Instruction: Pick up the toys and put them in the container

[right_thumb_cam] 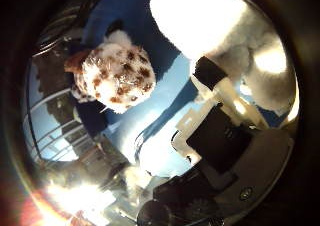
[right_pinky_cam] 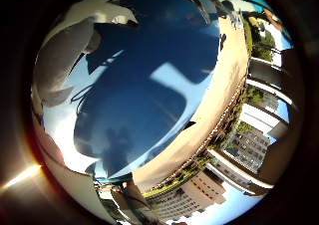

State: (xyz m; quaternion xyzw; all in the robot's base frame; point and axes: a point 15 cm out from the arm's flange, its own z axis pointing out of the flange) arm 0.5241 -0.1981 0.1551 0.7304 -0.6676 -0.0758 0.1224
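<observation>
White-and-brown spotted plush toy point(right_thumb_cam: 116, 76) lies on the blue-covered desk point(right_pinky_cam: 144, 85), apart from the hand point(right_thumb_cam: 220, 136); fingers point(right_thumb_cam: 200, 16) look relaxed, holding nothing. Risk: soft toy slips or gets nudged off during a misaligned grasp.

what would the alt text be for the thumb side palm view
A white plush toy with brown spots lies on a blue surface in sun and shadow, out from the palm. The robot hand, of white and black parts, fills the near side of the view, with a fluffy white toy close against it.
</observation>
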